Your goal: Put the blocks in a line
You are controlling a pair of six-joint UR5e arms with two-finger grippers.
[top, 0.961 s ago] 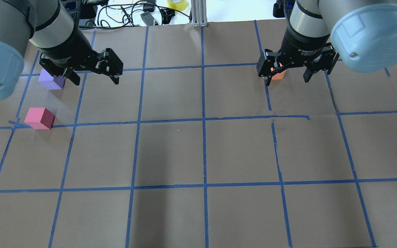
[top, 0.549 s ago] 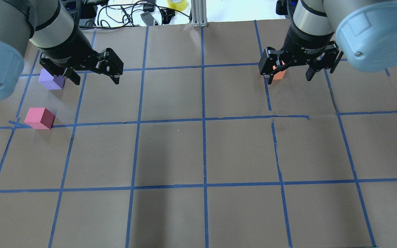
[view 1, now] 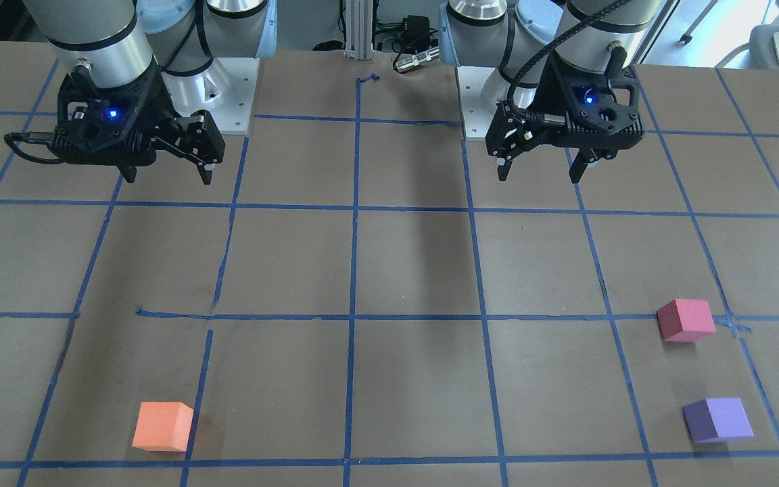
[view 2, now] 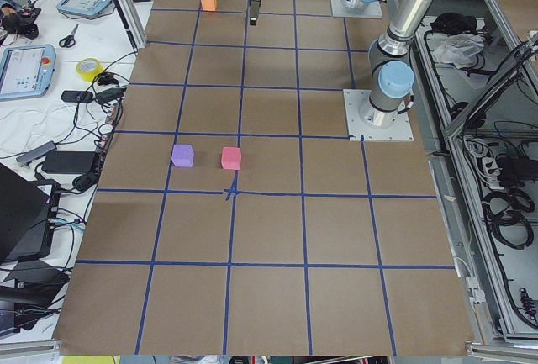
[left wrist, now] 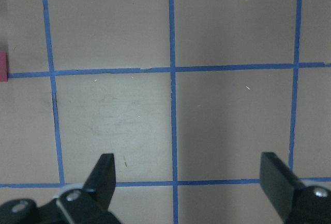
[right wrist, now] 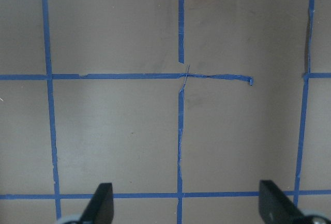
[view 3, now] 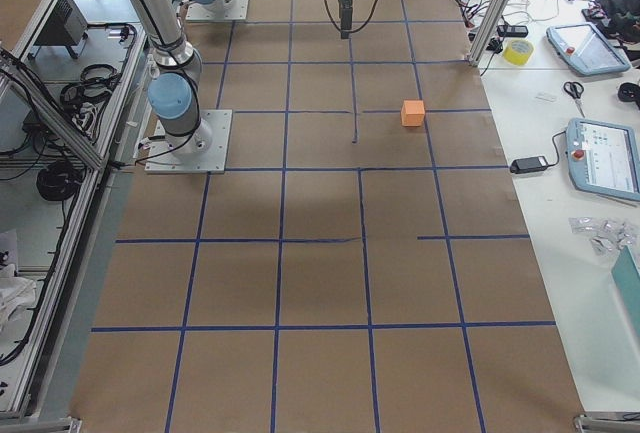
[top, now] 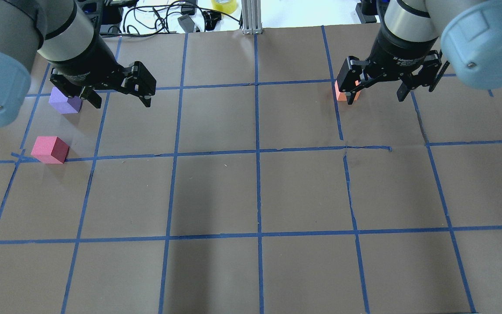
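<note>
Overhead exterior: orange blk point(top: 341, 92) part-masked by R tool point(top: 376, 98), purple blk point(top: 62, 104) by L tool point(top: 120, 104); both tools spread, empty. Pinkish-red blk point(top: 49, 149) unobstructed on surface point(top: 216, 192). Tape roll point(top: 224, 5), cables point(top: 155, 19) beyond.

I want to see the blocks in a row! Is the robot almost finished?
Not yet, nothing is lined up. The orange block sits alone on one side; the pinkish-red block and purple block sit near each other on the other side, not touching. Nothing is in hand: the left gripper and right gripper are both open and empty, above the table. All the moving is left.
</note>
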